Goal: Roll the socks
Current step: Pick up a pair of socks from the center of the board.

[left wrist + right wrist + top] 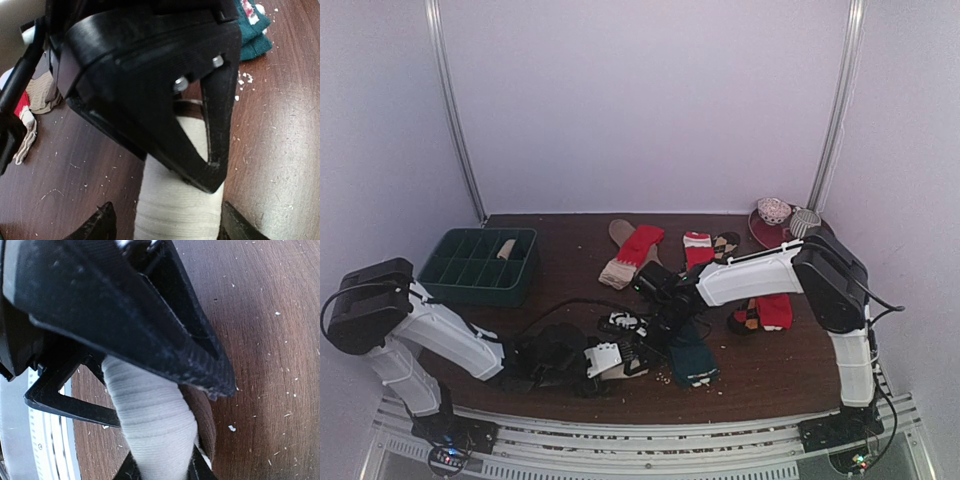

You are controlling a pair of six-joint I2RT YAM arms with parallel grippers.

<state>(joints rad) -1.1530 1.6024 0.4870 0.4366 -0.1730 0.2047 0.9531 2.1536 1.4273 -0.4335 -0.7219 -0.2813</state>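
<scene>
A cream ribbed sock with a brown part lies on the brown table between my two grippers. My right gripper is shut on it, both fingers pressing its sides; it fills the left wrist view as a large black shape. My left gripper is open and straddles the same sock, its right finger at the sock's edge and the other apart from it. In the top view the two grippers meet at the near middle and hide this sock. A dark teal sock lies just right of them.
Red socks with pale cuffs lie across the middle and right. A dark green compartment tray stands at the left. Two small bowls sit on a red plate at the back right. White crumbs dot the table.
</scene>
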